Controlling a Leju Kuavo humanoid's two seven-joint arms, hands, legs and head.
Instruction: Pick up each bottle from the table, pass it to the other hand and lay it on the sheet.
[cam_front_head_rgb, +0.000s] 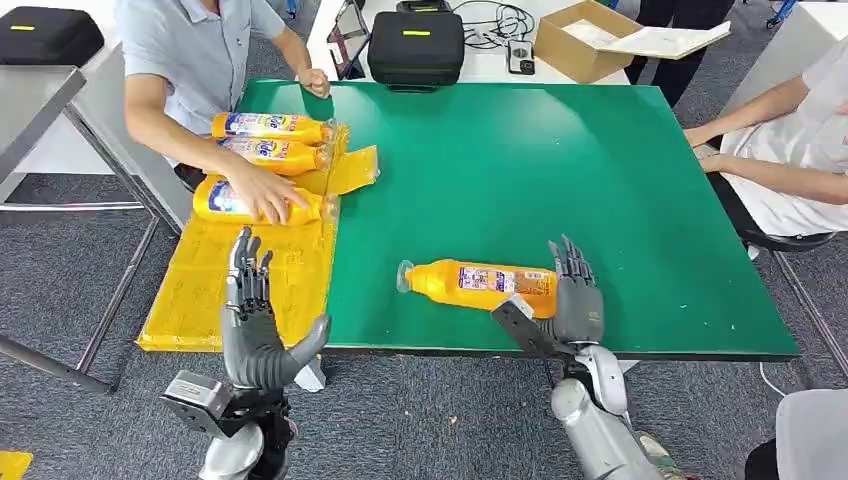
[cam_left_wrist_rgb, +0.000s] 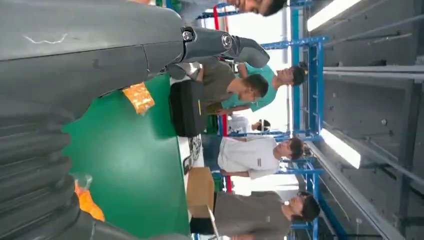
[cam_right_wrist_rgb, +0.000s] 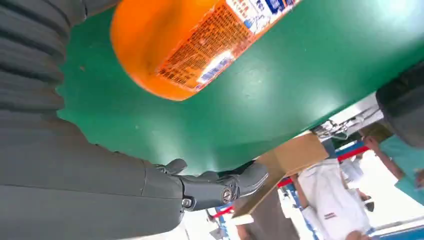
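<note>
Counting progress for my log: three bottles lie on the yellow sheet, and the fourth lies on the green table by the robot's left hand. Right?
Not quite: in the head view the fourth bottle lies by the right hand, not the left. The other three bottles do lie on the yellow sheet, and the table is green.

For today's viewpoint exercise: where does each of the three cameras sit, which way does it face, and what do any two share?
Head view: high, looking down at green table; left hand and right hand below.
Left wrist view: behind left hand, facing across table to people.
Right wrist view: behind right hand, near orange bottle.
Shared: that bottle, table.
</note>
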